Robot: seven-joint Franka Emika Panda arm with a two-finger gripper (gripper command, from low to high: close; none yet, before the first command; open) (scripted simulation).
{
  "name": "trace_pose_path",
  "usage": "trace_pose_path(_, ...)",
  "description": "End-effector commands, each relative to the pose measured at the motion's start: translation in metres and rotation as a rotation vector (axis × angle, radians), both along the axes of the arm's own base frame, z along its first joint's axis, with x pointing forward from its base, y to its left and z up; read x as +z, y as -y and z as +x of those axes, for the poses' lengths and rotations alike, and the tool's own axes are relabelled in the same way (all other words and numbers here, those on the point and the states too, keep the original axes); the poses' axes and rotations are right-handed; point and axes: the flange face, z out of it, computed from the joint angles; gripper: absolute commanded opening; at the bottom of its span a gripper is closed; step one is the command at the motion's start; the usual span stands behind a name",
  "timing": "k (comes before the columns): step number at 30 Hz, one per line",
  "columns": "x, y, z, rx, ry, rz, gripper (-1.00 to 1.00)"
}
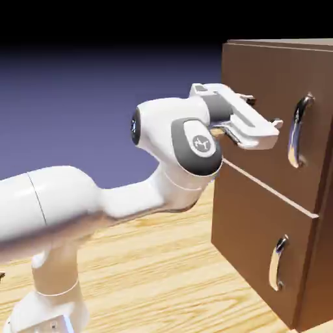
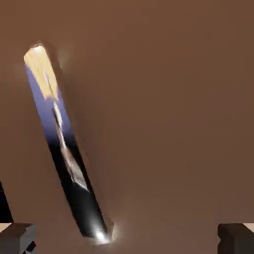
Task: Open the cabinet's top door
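Observation:
The dark brown cabinet (image 1: 323,247) stands at the exterior view's right. Its top door (image 1: 260,71) is the upper panel and carries a long curved chrome handle (image 1: 298,130). My gripper (image 1: 266,112) is open, level with that handle and just short of it, fingers pointing at the door. In the hand view the brown top door (image 2: 168,109) fills the picture. The handle (image 2: 64,149) runs slantwise across it, left of the middle, between my two grey fingertips (image 2: 18,238). Nothing is held.
Below the top door sits a lower brown panel (image 1: 247,221) with its own smaller chrome handle (image 1: 278,263). The cabinet rests on a light wooden table (image 1: 162,273). My white arm rises from the lower left.

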Motion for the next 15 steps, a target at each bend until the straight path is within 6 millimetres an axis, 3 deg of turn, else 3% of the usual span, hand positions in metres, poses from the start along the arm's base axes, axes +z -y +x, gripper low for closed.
trace_pose_path(1, -0.01, 0.004, 0.005, -0.001, 0.004, -0.056, 0.0)
trace_pose_path(4, -0.027, 0.011, 0.013, -0.001, 0.009, -0.152, 0.0)
trace_pose_path(9, -0.027, 0.009, 0.063, -0.001, 0.009, -0.152, 0.0)
trace_pose_path(10, -0.027, 0.009, 0.063, -0.001, 0.009, -0.152, -1.0)
trace_pose_path(11, -0.027, 0.009, 0.063, -0.001, 0.009, -0.152, -1.0)
trace_pose_path(15, -0.027, -0.006, 0.027, -0.1, 0.001, -0.152, -1.0)
